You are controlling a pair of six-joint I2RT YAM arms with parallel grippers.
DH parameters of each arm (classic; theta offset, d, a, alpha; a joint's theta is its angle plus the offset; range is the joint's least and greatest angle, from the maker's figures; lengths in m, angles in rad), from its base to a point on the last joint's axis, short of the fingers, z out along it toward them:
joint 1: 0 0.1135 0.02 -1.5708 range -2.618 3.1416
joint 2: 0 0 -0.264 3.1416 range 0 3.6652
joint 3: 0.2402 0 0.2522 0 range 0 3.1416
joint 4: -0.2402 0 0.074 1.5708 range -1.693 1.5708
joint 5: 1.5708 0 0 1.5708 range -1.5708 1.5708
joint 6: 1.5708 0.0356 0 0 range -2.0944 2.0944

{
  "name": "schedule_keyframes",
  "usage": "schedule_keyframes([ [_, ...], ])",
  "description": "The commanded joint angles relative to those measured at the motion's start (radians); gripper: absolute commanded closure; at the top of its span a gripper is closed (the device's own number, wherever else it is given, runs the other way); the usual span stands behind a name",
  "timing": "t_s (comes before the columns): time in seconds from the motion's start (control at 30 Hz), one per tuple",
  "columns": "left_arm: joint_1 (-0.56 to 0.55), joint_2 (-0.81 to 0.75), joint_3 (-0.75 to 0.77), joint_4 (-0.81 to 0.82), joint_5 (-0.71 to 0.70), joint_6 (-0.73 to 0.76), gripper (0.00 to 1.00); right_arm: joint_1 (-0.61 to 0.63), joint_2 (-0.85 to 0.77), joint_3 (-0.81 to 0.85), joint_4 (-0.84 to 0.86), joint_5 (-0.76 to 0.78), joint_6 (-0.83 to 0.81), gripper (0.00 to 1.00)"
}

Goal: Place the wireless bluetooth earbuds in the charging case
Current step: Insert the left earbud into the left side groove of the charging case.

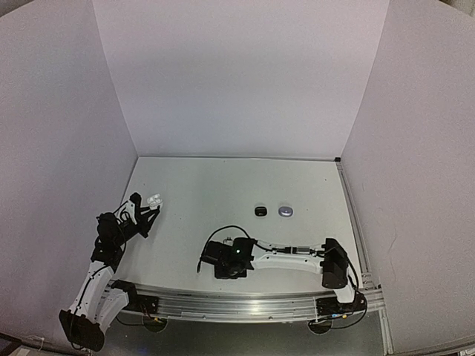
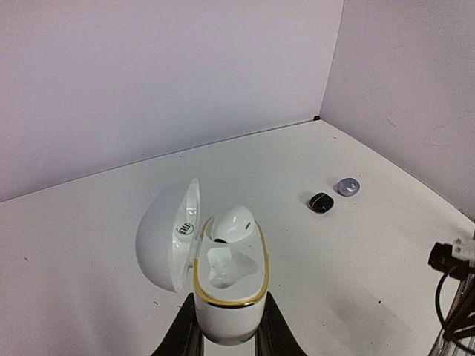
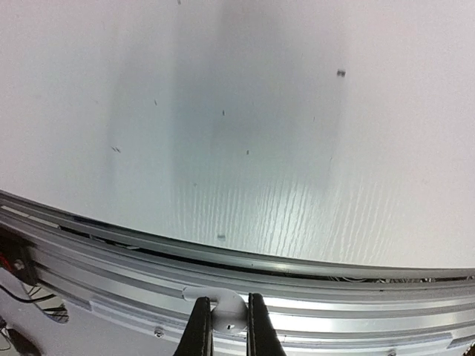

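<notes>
Though open, case (image 2: 223, 300) in left pincer (image 2: 226, 330).

White desk (image 1: 223, 185) boxed in by plain panels (image 1: 237, 74).
The panels stand along the desk's left, far and right edges; a ribbed aluminium rail (image 1: 245, 302) runs along its near edge, and small dark specks (image 3: 341, 73) dot the surface.

The charging case (image 2: 223, 304) is white with a gold rim, its earbud (image 2: 231, 225) white.
</notes>
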Motion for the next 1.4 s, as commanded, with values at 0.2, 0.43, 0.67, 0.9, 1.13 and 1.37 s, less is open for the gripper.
schedule_keyframes([
  [0.2, -0.001, 0.002, 0.03, 0.002, 0.133, 0.053, 1.0, -0.184, -0.058, 0.107, -0.023, -0.005, -0.533, 1.0],
  [0.43, -0.001, 0.048, 0.083, -0.17, 0.541, 0.175, 1.0, -0.146, -0.163, 0.3, 0.011, 0.171, -1.058, 1.0],
  [0.67, 0.0, 0.096, 0.182, -0.432, 0.822, 0.412, 1.0, -0.098, -0.165, 0.38, 0.248, 0.018, -1.545, 1.0],
  [0.9, -0.01, 0.189, 0.357, -0.907, 0.912, 0.848, 1.0, -0.098, -0.13, 0.436, 0.405, -0.118, -1.878, 1.0],
  [1.13, -0.045, 0.205, 0.424, -1.004, 0.884, 0.996, 1.0, -0.091, -0.17, 0.27, 0.753, -0.207, -2.003, 1.0],
  [1.37, -0.046, 0.214, 0.456, -1.001, 0.842, 1.074, 1.0, -0.059, -0.164, 0.208, 0.896, -0.246, -2.095, 1.0],
])
